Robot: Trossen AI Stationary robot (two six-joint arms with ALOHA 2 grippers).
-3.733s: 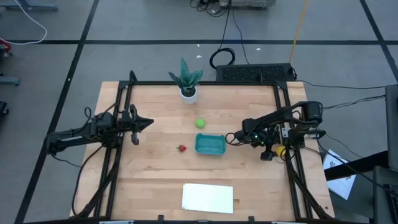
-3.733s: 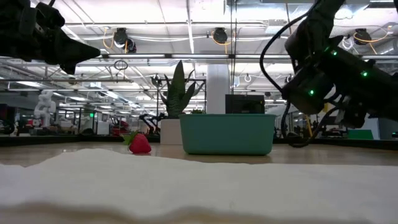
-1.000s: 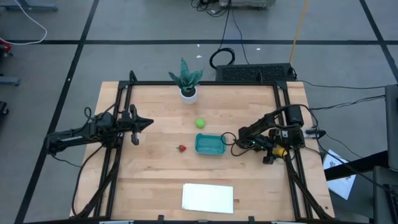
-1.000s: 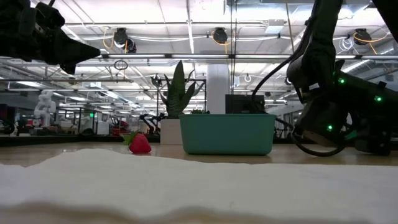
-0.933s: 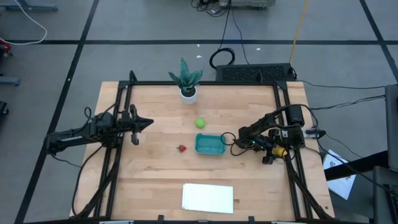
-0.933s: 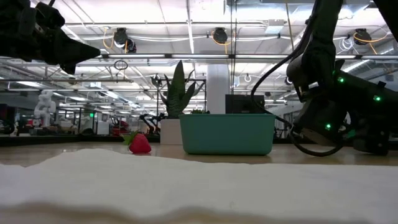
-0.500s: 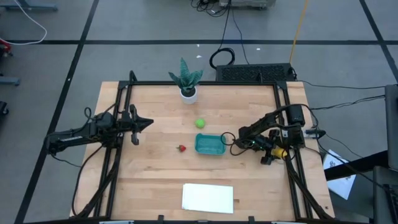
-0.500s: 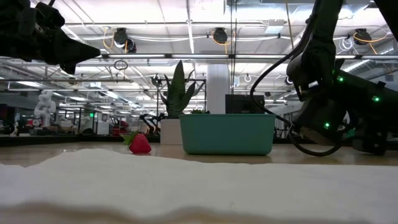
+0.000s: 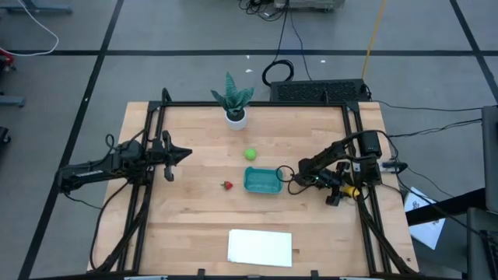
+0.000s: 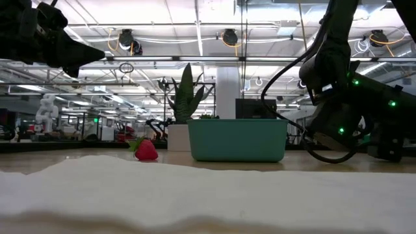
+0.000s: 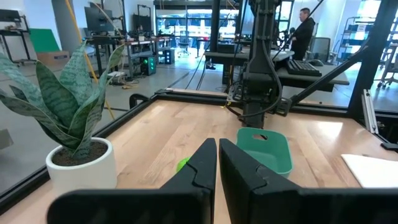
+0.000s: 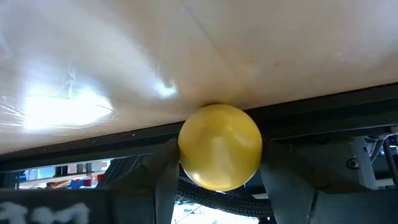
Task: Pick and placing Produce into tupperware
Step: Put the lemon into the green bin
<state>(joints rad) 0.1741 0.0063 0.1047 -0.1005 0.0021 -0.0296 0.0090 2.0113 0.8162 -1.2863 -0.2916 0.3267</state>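
Note:
The yellow lemon (image 12: 219,147) lies at the table's right edge (image 9: 352,189) beside the black rail, between the fingers of my right gripper (image 9: 341,192), which is shut on it. The teal tupperware (image 9: 263,181) stands mid-table, and nothing shows inside it in the high view. The lime-green ball (image 9: 250,154) rests on the wood just behind the tupperware. The red strawberry (image 9: 227,185) lies to its left. My left gripper (image 9: 189,154) hovers shut and level over the table's left part, holding nothing. My right gripper pinches the lemon across its middle, one finger (image 12: 166,177) on each of its two sides (image 12: 186,155). The fingers slant down toward the table's right edge. The lemon is still on the wood, not lifted.
A potted plant (image 9: 235,105) stands at the far edge. A flat white sheet (image 9: 260,246) lies near the front edge. Black frame rails (image 9: 366,225) run along both sides of the table. Beyond the table, a person (image 11: 306,31) shows in the left wrist view.
A few seconds ago my right arm sank lower. Over the last second it has stayed low there, and the produce and the tupperware have kept their places.

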